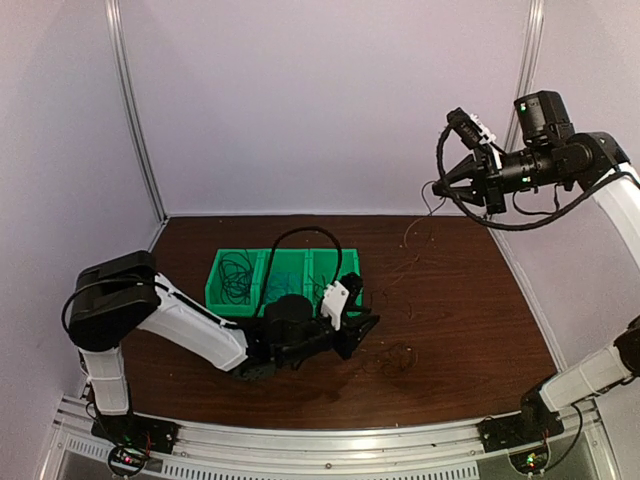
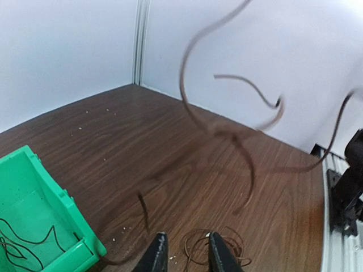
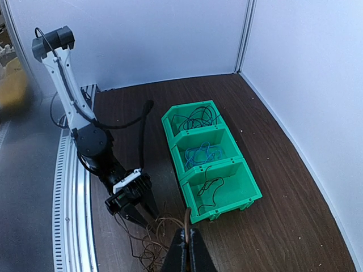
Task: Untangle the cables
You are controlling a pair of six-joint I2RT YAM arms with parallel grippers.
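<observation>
Pressed shut, the right gripper pinches one end of a brown strand high above and out past one end of the green bin. From there the strand falls in loose curls toward a brown coil lying on the table near that same end of the bin. The left gripper, low beside the bin, has its fingers slightly apart with nothing pinched, and the coil sits just ahead of its tips.

The wire looks very light, limp yet springy, and likely to snag on its own loops. It is thin enough to slip, so a firm pinch on a free end or a bare stretch away from the knot seems the best hold.

There are two grippers and one bin of three compartments. The far compartment holds several black cables, too tangled to number. The middle holds one blue bundle, and the compartment nearest the coil holds one black cable. Whether strand and coil are one wire or more cannot be told.
</observation>
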